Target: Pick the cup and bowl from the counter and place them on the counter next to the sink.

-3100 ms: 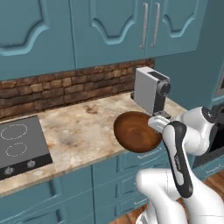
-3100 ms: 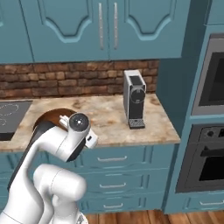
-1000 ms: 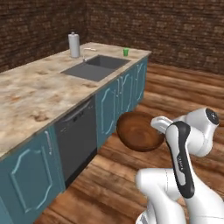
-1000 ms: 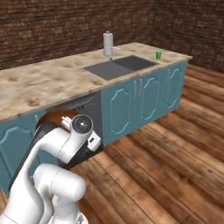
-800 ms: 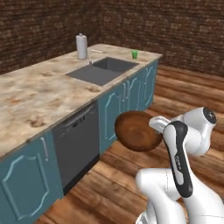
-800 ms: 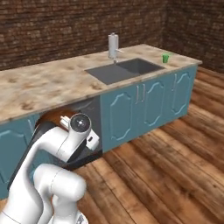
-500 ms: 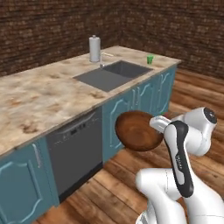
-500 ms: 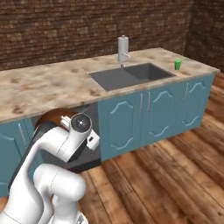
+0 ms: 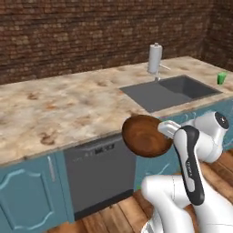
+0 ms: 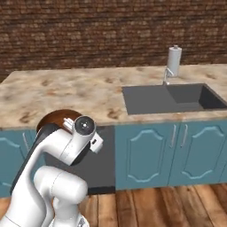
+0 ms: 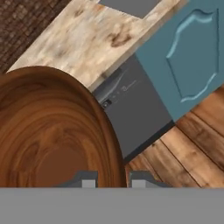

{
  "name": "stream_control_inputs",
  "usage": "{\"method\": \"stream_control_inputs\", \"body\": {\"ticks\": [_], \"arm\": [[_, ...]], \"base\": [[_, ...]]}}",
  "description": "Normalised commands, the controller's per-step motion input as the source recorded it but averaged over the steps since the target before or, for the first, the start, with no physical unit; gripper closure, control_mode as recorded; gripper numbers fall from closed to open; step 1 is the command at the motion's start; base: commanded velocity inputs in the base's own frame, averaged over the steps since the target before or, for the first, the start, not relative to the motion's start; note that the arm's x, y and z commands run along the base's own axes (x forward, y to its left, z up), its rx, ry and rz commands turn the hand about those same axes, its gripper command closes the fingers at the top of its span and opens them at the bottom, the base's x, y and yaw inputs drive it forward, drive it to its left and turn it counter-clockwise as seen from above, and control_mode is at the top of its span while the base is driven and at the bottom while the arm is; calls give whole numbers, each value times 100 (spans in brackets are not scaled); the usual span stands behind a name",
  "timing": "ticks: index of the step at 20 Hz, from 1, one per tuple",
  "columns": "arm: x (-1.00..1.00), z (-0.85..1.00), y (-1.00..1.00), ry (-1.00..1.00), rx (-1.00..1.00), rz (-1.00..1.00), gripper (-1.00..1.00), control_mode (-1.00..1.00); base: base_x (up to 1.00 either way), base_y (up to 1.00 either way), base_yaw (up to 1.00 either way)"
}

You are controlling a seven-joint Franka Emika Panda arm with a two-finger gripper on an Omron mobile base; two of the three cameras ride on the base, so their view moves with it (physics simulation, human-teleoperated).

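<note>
Now your gripper point(image 11: 113, 178) is clamped on the bowl point(image 9: 144, 135) rim, carrying it off the floor before the counter point(image 9: 68, 109); next, set it beside the sink point(image 9: 168, 91), near the cup point(image 9: 221, 78).

My arm is folded up close over my base, elbow raised, the forearm link slanting down and the wrist turned so the hand points out to the side, off the floor in front of the cabinet fronts. My gripper point(image 11: 113, 178) is nearly closed, its two fingers pinching the rim of the bowl point(image 9: 144, 135), one fingertip point(image 11: 87, 179) inside the wall and the other outside. I carry the bowl tilted in the air, its hollow facing up toward my wrist. In the right base view my wrist joint covers most of it.
</note>
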Motion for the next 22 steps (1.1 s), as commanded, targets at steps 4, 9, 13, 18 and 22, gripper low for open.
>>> {"method": "stream_control_inputs", "body": {"ticks": [4, 9, 13, 18, 22], "arm": [[0, 0, 0, 0, 0, 0, 100, 100], [0, 0, 0, 0, 0, 0, 100, 100], [0, 0, 0, 0, 0, 0, 100, 100], [0, 0, 0, 0, 0, 0, 100, 100], [0, 0, 0, 0, 0, 0, 100, 100]], "base": [[100, -80, 48], [70, -89, 24], [58, -77, 0], [68, -57, -5], [67, 19, -2]]}}
